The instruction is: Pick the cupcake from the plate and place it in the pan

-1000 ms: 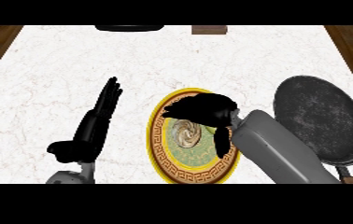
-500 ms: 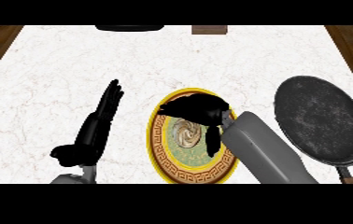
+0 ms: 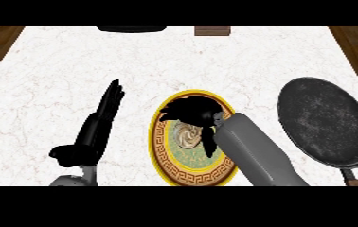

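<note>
A white marble table (image 3: 84, 65) with faint grey veins fills the room before me. Wooden edging (image 3: 10, 34) shows at ten and two o'clock. At twelve sit a dark object (image 3: 131, 28) and a brown block (image 3: 211, 30).

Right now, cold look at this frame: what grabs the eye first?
The yellow-rimmed round plate with the ornate brown border at lower centre, with the robot's black right hand spread over its far half and a pale swirled cupcake showing just beneath it. Next, the dark grey round pan at the right edge. The left hand rests open left of the plate.
</note>
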Motion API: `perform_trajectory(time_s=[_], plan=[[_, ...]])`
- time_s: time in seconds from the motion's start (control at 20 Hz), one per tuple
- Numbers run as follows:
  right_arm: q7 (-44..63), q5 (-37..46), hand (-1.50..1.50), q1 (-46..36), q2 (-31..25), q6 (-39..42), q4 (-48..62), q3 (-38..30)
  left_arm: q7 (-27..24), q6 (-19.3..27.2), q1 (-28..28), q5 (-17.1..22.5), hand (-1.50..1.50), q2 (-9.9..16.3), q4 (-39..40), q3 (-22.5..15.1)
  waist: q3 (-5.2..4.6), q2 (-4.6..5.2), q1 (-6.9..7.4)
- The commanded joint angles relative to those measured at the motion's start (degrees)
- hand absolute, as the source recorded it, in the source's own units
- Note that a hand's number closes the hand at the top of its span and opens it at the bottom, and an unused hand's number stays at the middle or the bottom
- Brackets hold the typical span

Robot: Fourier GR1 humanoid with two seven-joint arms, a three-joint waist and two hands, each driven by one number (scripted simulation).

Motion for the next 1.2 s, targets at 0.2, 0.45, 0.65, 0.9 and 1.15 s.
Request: perform_trajectory(time_s=[0.2,0.45,0.65,0.9,1.15], plan=[[-7.8,8.4,1.5,-1.8,2.2,-6.9,8.5,4.0,-3.4,-1.1,0.9,-0.8,0.0,-0.8,2.9,0.7,0.04,0.51,0.28],[-7.4,10.5,1.5,1.4,1.7,-5.7,2.2,2.0,3.8,-0.6,1.3,-0.6,0.0,-0.8,-3.9,1.1,0.05,0.27,-0.1],[-11.5,11.6,1.5,1.5,2.0,-13.9,5.4,-1.1,-1.0,-1.9,1.7,-0.8,0.0,-1.0,1.1,2.1,0.05,0.36,-0.07],[-1.4,9.3,1.5,1.5,1.9,-16.4,-0.9,-9.4,-0.9,-0.8,2.5,-2.1,0.0,-0.9,-0.4,1.8,0.02,0.07,-1.03],[25.2,10.4,1.5,8.0,2.3,-24.6,-0.6,-21.4,1.1,1.4,4.0,-1.1,0.0,-0.8,-1.1,4.4,-0.15,-1.79,-7.7]])
